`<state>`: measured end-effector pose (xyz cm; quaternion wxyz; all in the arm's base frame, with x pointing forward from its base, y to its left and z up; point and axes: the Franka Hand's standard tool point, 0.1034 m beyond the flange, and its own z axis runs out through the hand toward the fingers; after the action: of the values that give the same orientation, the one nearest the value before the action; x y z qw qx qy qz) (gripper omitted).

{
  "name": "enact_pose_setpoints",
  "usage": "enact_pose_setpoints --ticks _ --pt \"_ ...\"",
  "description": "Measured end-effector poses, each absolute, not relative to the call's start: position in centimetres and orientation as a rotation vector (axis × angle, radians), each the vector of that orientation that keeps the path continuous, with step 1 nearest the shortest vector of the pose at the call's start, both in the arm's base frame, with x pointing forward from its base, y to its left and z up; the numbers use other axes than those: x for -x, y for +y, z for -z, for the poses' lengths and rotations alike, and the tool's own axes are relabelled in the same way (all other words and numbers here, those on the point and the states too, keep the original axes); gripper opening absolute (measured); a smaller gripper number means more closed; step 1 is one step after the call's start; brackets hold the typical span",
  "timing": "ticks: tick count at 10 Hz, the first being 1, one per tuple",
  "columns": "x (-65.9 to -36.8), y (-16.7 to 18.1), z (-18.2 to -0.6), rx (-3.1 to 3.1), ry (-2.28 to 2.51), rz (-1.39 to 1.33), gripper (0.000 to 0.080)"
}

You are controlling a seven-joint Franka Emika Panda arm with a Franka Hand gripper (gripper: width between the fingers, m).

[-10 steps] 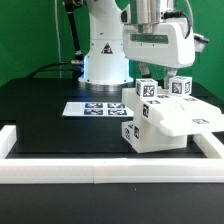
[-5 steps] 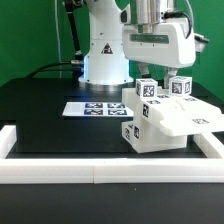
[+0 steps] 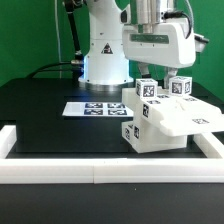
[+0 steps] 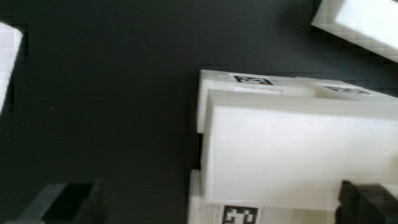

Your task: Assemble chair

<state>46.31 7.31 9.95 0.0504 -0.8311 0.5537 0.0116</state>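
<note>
The chair (image 3: 165, 122) stands at the exterior view's right as one joined white block, with tagged cubes on top and a flat plate jutting out toward the right. My gripper (image 3: 164, 73) hangs just above its upper tagged parts. In the wrist view the chair (image 4: 294, 130) takes up only the right half. One of the dark fingers (image 4: 63, 200) stands over black table and the other sits over the white part. The jaws are wide open and nothing is held.
The marker board (image 3: 95, 108) lies flat on the black table behind the chair, toward the exterior view's left. Long white border rails (image 3: 100, 170) run along the front and both sides. The robot's base (image 3: 103, 55) stands at the back.
</note>
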Motion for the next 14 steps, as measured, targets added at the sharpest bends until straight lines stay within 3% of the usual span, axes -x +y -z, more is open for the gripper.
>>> enact_pose_setpoints --ticks 2,7,10,12,14 --pt "-46.2 7.3 -10.1 2.531 1.683 -0.048 0.0649" --pt "-46.6 7.7 -14.0 2.467 1.642 -0.087 0.0649" --pt "-49.4 8.5 -15.4 2.492 1.596 -0.039 0.0649" --pt "-51.8 8.8 -15.4 2.563 1.512 0.007 0.0649" --pt "-52.2 8.7 -15.0 2.592 1.476 0.013 0.0649"
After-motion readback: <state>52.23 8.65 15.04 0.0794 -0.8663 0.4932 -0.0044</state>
